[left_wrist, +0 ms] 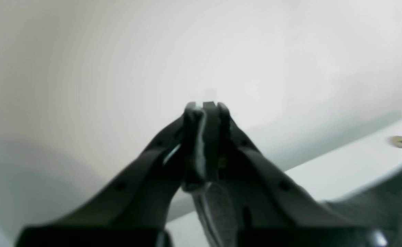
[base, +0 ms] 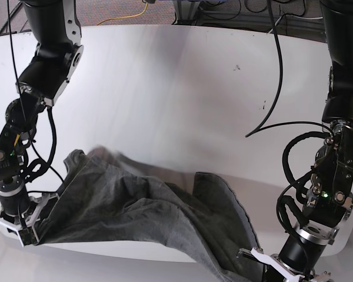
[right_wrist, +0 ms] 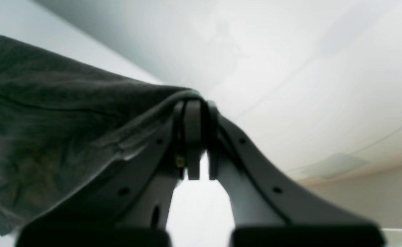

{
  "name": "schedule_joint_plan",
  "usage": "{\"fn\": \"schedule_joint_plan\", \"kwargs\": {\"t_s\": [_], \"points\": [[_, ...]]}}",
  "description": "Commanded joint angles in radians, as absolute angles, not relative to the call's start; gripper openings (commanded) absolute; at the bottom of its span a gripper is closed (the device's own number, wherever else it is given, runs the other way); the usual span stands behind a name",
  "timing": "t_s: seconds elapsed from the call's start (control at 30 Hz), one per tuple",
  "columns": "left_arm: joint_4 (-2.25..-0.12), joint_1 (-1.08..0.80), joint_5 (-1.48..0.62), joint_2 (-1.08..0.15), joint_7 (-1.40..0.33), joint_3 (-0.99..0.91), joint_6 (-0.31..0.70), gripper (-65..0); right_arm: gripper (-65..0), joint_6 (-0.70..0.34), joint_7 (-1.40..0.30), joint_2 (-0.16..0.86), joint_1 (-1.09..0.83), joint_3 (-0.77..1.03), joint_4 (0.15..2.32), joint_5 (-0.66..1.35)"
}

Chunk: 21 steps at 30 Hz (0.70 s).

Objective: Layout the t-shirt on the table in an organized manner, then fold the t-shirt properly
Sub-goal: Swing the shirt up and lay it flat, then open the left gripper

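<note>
Shirt: grey t-shirt (base: 135, 217) held up in the air above the white counter (base: 182, 94), stretched between both arms and sagging. Right tool (right_wrist: 195, 103) closed on a fabric fold at the near corner. Left tool (left_wrist: 206, 106) also clamped shut on cloth at the opposite near corner.

It looks like a robotics lab: a white bench (base: 182, 88) carries two black arms, with loose cables (base: 194, 14) at 12 o'clock.
</note>
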<state>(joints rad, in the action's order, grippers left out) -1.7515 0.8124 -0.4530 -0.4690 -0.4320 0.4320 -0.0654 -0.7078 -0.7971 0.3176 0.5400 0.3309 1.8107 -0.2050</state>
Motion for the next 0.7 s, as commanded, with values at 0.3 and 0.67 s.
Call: {"fn": "schedule_joint_plan", "kwargs": {"t_s": [0.3,0.67], "points": [[-1.779,1.036,-0.555,-0.587,-0.410,0.375,-0.074,-65.0,-65.0,-0.698,-0.774,0.375,0.696,0.306,1.790,-0.196],[-1.735,1.188,-0.651,-0.670,-0.410,0.312,-0.076,-56.4,-65.0,-0.698,-0.799,0.389,0.753,0.262,1.755,-0.194]]}}
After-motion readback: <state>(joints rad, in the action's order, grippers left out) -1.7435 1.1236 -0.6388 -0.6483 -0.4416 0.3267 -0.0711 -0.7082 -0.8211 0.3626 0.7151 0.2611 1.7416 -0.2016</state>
